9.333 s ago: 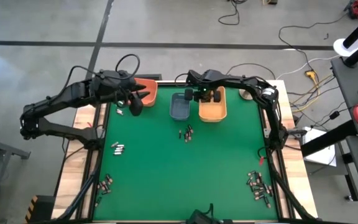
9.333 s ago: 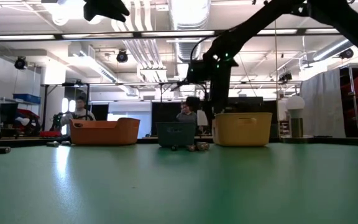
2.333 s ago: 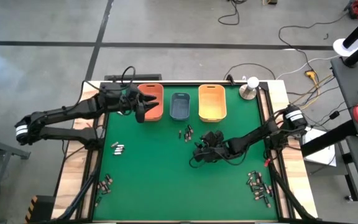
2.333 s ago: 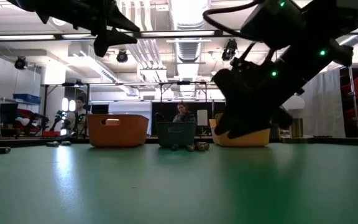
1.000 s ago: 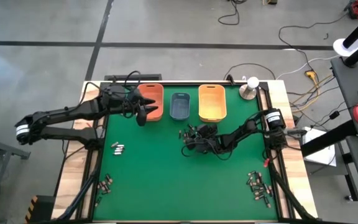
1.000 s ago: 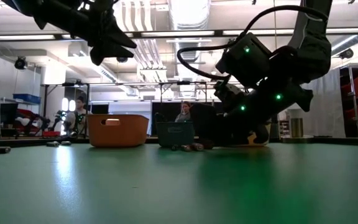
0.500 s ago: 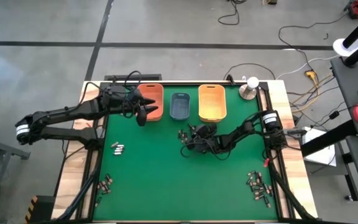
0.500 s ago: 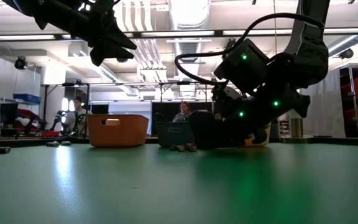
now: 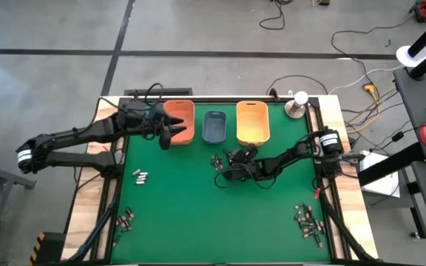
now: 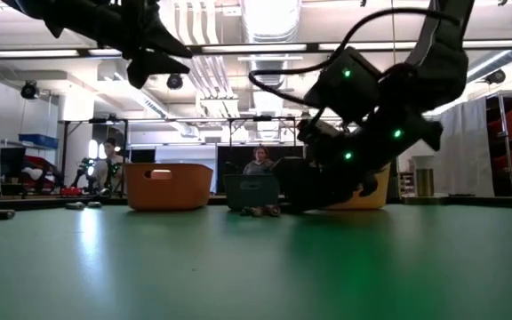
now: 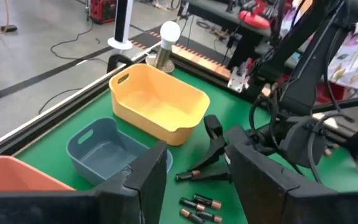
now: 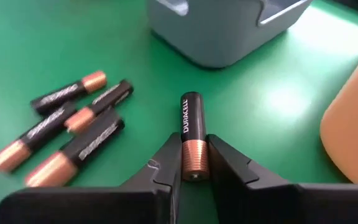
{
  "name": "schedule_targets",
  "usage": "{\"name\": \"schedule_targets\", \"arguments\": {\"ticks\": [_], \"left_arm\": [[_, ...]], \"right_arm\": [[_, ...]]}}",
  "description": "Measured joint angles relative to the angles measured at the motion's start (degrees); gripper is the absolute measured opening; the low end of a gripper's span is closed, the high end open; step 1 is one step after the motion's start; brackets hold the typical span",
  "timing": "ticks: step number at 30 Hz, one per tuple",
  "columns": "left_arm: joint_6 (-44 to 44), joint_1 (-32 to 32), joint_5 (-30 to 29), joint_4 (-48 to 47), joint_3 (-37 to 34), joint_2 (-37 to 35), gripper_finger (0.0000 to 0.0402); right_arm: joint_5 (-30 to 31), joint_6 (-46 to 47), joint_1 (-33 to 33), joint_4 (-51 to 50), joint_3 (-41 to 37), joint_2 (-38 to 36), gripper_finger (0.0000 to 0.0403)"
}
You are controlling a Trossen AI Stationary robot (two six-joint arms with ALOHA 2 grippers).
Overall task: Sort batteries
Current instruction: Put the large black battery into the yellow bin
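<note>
Far left of the green desk (image 9: pixel 198 214): a few batteries (image 9: pixel 140 176) near the left edge, another heap (image 9: pixel 126 219) at the front-left corner. Left gripper (image 9: pixel 167 138) hangs above the desk just by the orange bin (image 9: pixel 180 112), off the surface; fingers (image 11: pixel 146 180) apart w/ nothing between them. Moving right along the back: orange bin, then the blue-grey bin (image 9: pixel 215 125), then the yellow-orange bin (image 9: pixel 252 122), side by side, all three look empty from the left wrist view. Just in front of the blue-grey bin, approx mid-desk, a small cluster of loose batteries (image 12: pixel 73 134) lies flat, black bodies w/ coppery ends. Right gripper (image 9: pixel 222 167) is down low at that cluster, arm stretched in from the right side. Its fingers (image 12: pixel 235 168) are either side of one battery (image 12: pixel 190 135), which lies on the green desk w/ its copper end toward the gripper and black end toward the blue-grey bin; fingers look pressed on the copper end, so clamped on it. Further right, at the front-right corner, a bigger pile of batteries (image 9: pixel 308 222), well apart from both arms. Back right, a white lamp (image 9: pixel 299 104) stands at the desk corner. In the low view a person (image 10: pixel 259 163) sits in the room behind the bins.
</note>
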Motion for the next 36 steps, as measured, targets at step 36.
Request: {"name": "schedule_targets", "arguments": {"ticks": [36], "left_arm": [[3.4,-0.13,-3.92,-19.72,-0.61,-3.21,0.0155]], "right_arm": [[-15.68,-2.26,-11.03,-54.66,19.58,-32.98,0.0054]]}}
